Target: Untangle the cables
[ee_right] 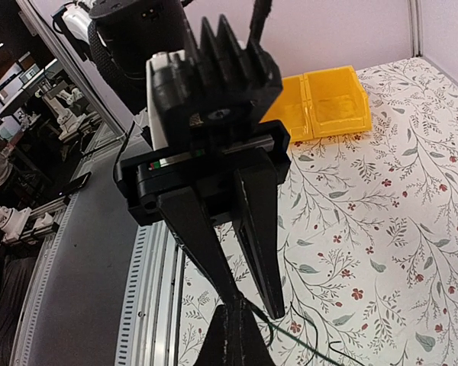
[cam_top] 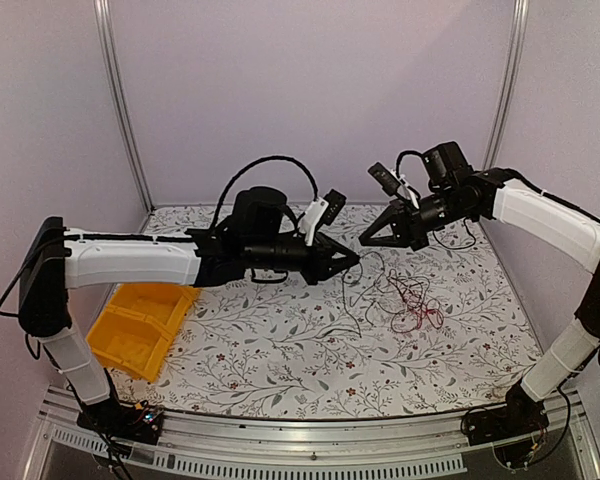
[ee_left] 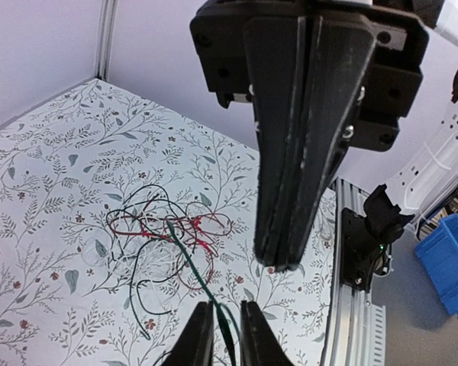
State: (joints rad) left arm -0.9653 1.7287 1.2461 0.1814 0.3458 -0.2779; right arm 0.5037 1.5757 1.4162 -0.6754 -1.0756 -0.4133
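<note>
The cables [cam_top: 412, 302] lie as a loose tangle of thin black and red wires on the floral table, right of centre; the tangle [ee_left: 164, 229] also shows in the left wrist view. One dark wire [ee_left: 191, 263] rises in a slack curve from the tangle and passes between the fingers of my left gripper [ee_left: 225, 320], which stand apart around it. That gripper [cam_top: 352, 262] hovers above the table left of the tangle. My right gripper [cam_top: 365, 240] is shut, tip to tip with the left. I see no wire in its tips [ee_left: 278, 259]. The wire [ee_right: 291, 332] shows beside my right gripper [ee_right: 237, 324].
A yellow bin [cam_top: 140, 320] sits at the table's left edge. A blue bin [ee_left: 450, 259] stands off the table beyond the metal rail [ee_left: 355, 320]. Walls close in the back and both sides.
</note>
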